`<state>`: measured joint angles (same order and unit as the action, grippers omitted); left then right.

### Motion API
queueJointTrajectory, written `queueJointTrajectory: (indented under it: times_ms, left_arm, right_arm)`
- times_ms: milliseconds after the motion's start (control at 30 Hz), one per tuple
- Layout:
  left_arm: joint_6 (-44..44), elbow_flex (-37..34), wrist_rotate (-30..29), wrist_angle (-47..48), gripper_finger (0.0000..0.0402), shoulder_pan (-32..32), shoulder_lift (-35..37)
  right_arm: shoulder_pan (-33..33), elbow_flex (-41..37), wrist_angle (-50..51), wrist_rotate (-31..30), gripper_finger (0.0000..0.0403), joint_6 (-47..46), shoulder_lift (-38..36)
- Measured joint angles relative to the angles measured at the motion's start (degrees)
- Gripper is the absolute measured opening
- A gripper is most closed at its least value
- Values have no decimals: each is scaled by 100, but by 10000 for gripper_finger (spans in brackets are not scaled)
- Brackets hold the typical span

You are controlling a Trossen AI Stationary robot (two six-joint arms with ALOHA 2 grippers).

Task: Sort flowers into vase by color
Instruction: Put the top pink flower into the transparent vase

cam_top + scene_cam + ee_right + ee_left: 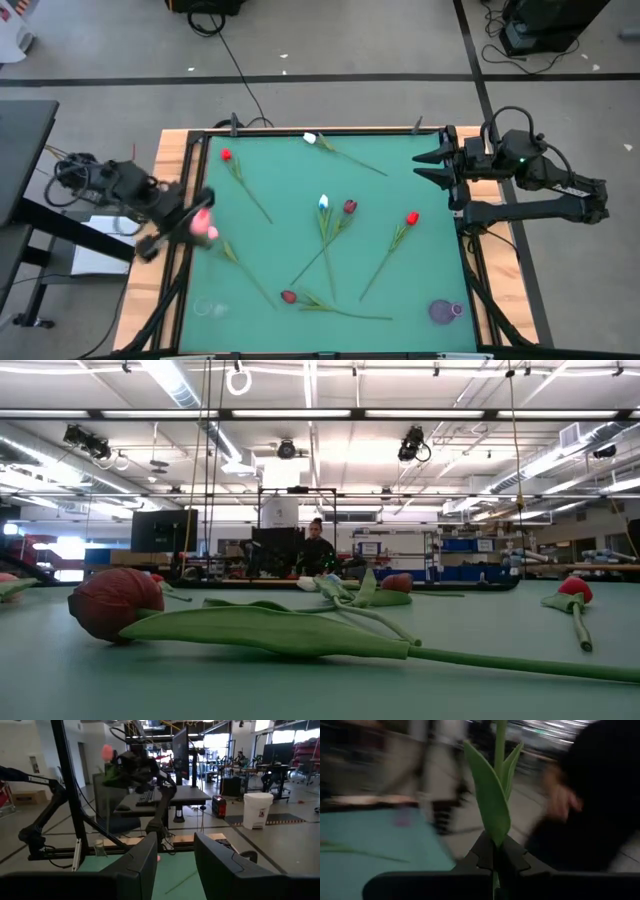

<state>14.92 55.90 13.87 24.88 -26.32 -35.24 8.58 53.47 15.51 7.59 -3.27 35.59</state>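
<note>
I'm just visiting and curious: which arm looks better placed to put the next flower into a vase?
Probably the left: its claw already grips a pink tulip by the stem. The right claw waits open and empty at the table's edge.

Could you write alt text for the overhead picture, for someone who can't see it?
Seen from above, the left gripper holds a pink artificial tulip at the green table mat's left edge. Red, dark red and white tulips lie scattered on the mat, while the open right gripper waits at the right edge.

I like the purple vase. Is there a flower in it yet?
No, the purple vase stands at the table's near right corner with nothing in it, while tulips lie on the green mat.
</note>
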Motion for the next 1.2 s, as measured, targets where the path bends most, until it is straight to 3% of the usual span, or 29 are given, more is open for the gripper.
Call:
queueJointTrajectory:
  times_ms: [267, 500, 700, 1000, 1200]
  left_arm:
    - [-552, -4, 581, 240, 7, -1120, -9]
    - [-1174, -2, 471, -719, 6, -1811, -388]
    - [-1790, -10, 122, -652, 6, -2350, -553]
    - [-2029, -648, 25, -874, 6, -2468, -295]
    - [-1724, -1597, -85, -1537, 6, -2468, 128]
  right_arm:
    - [0, -2, 0, 0, 137, 0, 0]
    - [0, -2, 0, 0, 137, 0, 0]
    - [0, -2, 2, 0, 137, -2, 0]
    - [0, -4, 2, 0, 137, -2, 0]
    - [0, -4, 0, 0, 137, -2, 0]
